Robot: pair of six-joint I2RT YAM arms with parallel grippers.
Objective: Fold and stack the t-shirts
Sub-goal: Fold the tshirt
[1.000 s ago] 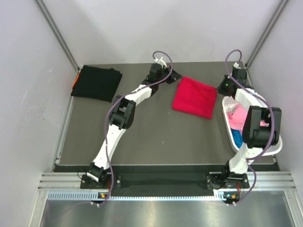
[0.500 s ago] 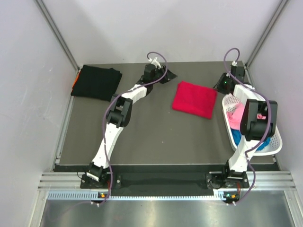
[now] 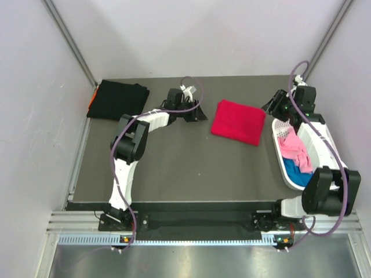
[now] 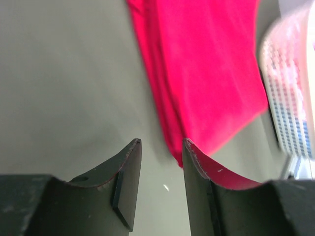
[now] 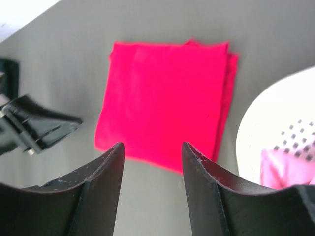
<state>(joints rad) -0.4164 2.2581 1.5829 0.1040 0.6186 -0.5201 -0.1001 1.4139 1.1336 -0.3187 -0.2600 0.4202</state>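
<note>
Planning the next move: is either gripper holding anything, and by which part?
Nothing is held. The left gripper and right gripper both stand open and empty; the folded red t-shirt lies between them, untouched.

No lettering, label, brand mark or number can be read in any of the 3 views. The red t-shirt (image 3: 237, 121), the black t-shirt (image 3: 119, 101), the white lattice basket (image 3: 279, 156) and the grey desk (image 3: 185, 165) all present plain, unmarked surfaces to the cameras.
</note>
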